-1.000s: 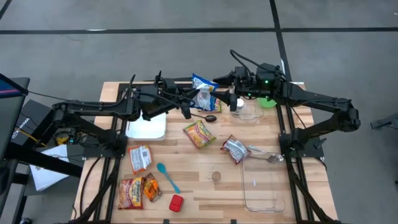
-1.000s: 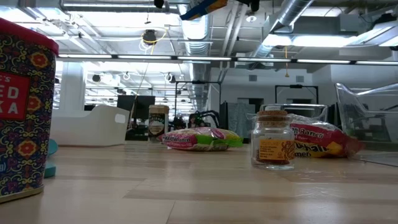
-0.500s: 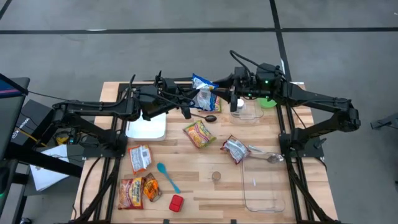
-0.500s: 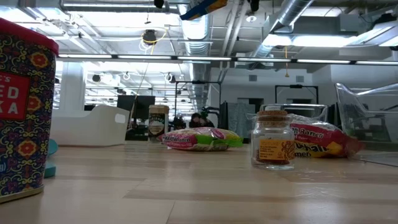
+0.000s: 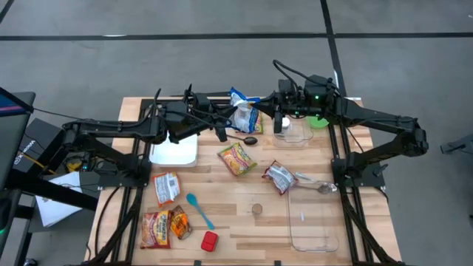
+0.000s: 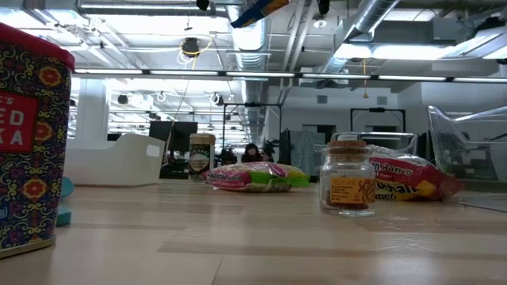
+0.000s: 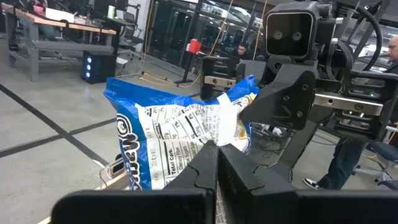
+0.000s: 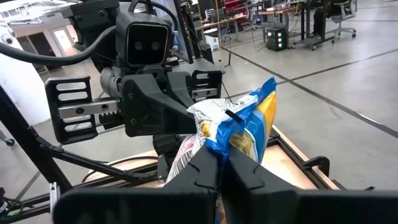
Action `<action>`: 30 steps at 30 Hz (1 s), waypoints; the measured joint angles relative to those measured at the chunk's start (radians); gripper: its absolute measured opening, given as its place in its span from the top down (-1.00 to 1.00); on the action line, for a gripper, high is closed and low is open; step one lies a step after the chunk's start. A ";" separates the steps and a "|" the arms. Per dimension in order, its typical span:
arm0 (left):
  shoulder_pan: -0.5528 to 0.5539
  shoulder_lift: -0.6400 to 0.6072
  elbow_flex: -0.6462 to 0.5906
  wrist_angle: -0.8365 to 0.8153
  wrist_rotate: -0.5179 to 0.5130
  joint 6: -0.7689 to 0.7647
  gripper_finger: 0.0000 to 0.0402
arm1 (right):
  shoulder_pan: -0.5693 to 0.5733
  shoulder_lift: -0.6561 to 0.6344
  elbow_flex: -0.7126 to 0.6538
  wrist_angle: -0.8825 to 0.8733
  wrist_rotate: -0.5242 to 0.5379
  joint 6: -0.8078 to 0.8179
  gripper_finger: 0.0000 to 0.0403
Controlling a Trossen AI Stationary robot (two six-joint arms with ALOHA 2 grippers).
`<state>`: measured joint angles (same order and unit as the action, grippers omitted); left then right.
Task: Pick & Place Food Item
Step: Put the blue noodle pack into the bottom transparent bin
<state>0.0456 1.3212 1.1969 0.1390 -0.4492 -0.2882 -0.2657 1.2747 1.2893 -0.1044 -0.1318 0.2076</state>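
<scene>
Hanging in the upper middle of the high frame, a blue chip bag (image 5: 242, 111) is pinched by both the left gripper (image 5: 224, 117) and right gripper (image 5: 260, 108); light, crinkly, likely slippery, best held at its seams.

1. Grey concrete floor (image 5: 222, 52) crossed by dark lines.
2. Ceiling with exposed ducts (image 6: 261, 32) and pipes, lit by long strip lights (image 6: 380, 77).
3. Glass partitions (image 7: 180, 31) with dark frames.
4. Desks (image 7: 62, 28) and office chairs (image 8: 342, 9) stand far back.
5. A person (image 7: 348, 155) stands in the background.
</scene>
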 joint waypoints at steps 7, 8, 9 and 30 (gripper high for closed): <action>0.000 0.000 0.000 0.000 -0.004 0.000 1.00 | 0.003 0.000 0.000 0.000 0.000 0.001 1.00; 0.000 0.000 0.000 0.000 -0.004 0.000 1.00 | 0.003 0.000 0.000 0.000 0.000 0.001 1.00; 0.000 0.000 0.000 0.000 -0.004 0.000 1.00 | 0.003 0.000 0.000 0.000 0.000 0.001 1.00; 0.000 0.000 0.001 0.002 0.036 -0.004 -0.03 | 0.004 0.000 0.000 0.012 0.000 0.002 1.00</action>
<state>0.0460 1.3212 1.1976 0.1413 -0.4130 -0.2923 -0.2619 1.2747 1.2888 -0.0926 -0.1319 0.2095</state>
